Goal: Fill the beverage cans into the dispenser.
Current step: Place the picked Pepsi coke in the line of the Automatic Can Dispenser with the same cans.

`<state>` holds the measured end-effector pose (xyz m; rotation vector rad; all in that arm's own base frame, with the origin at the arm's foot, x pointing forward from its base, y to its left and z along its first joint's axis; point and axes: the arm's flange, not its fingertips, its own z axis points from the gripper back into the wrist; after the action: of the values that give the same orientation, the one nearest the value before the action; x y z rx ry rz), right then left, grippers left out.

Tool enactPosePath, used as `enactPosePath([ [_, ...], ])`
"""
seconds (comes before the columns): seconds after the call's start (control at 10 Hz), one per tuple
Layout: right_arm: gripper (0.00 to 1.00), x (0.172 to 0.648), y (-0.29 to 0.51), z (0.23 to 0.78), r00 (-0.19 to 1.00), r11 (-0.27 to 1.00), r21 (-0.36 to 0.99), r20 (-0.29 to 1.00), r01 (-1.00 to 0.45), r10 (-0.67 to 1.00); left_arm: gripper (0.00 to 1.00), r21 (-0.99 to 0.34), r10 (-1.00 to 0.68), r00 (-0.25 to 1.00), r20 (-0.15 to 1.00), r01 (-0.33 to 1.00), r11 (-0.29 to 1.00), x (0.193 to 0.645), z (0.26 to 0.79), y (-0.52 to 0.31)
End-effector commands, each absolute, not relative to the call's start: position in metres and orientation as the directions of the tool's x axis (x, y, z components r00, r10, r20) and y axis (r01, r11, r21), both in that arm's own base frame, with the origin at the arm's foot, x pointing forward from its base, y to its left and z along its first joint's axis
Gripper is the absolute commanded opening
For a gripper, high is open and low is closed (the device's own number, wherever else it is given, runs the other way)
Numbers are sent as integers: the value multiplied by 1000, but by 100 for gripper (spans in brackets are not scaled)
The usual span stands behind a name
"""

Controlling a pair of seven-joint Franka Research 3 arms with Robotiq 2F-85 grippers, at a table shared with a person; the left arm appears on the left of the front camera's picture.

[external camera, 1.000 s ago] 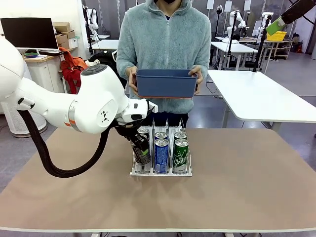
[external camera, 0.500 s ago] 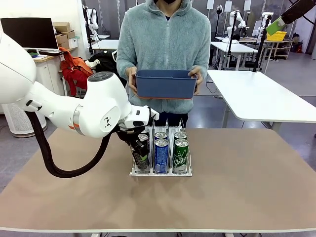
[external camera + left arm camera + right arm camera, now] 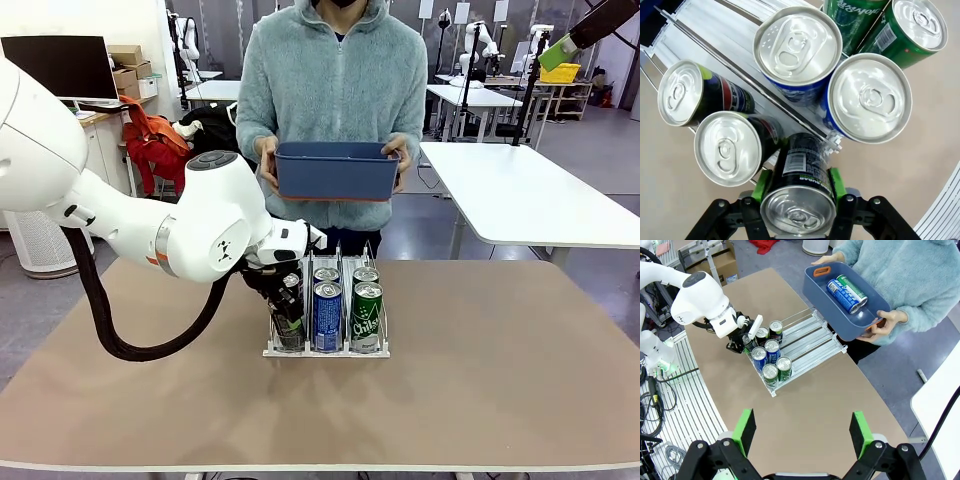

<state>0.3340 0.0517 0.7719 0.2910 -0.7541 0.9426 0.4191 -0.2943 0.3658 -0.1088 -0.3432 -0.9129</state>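
Observation:
My left gripper [image 3: 799, 186] is shut on a black-and-green beverage can [image 3: 799, 200], held tilted at the front end of the dispenser's [image 3: 325, 348] left lane [image 3: 287, 318]. Two more black-and-green cans [image 3: 727, 148] sit behind it in that lane. The middle lane has two blue cans [image 3: 327, 315] and the right lane two green cans [image 3: 366, 317]. High above the table, my right gripper [image 3: 802, 432] is open and holds nothing. From up there I see the dispenser [image 3: 812, 340] and the left arm [image 3: 700, 300] below.
At the far edge a person holds a dark blue bin [image 3: 336, 170] in both hands. A blue can [image 3: 840, 294] and a green can [image 3: 853, 287] lie in the bin [image 3: 820, 285]. Bare brown tabletop [image 3: 500, 380] surrounds the dispenser.
My left arm has shifted right and lowered the held can a little further into the left lane. The person and the bin have not moved.

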Motion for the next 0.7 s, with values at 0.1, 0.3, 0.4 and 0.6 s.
enactPosePath([
  [0.1,100,335,52,771,359,577,-94,699,-811,619,58,2,-789,551,271,820,573,411,356,-301],
  [0.3,100,335,52,771,359,577,-94,699,-811,619,78,-14,-791,553,262,822,570,410,358,-300],
  [0.4,100,335,52,771,359,577,-94,699,-811,619,78,-12,-789,554,265,820,572,409,361,-299],
  [0.6,100,335,52,771,359,577,-94,699,-811,619,83,-9,-783,561,268,815,580,403,372,-299],
])
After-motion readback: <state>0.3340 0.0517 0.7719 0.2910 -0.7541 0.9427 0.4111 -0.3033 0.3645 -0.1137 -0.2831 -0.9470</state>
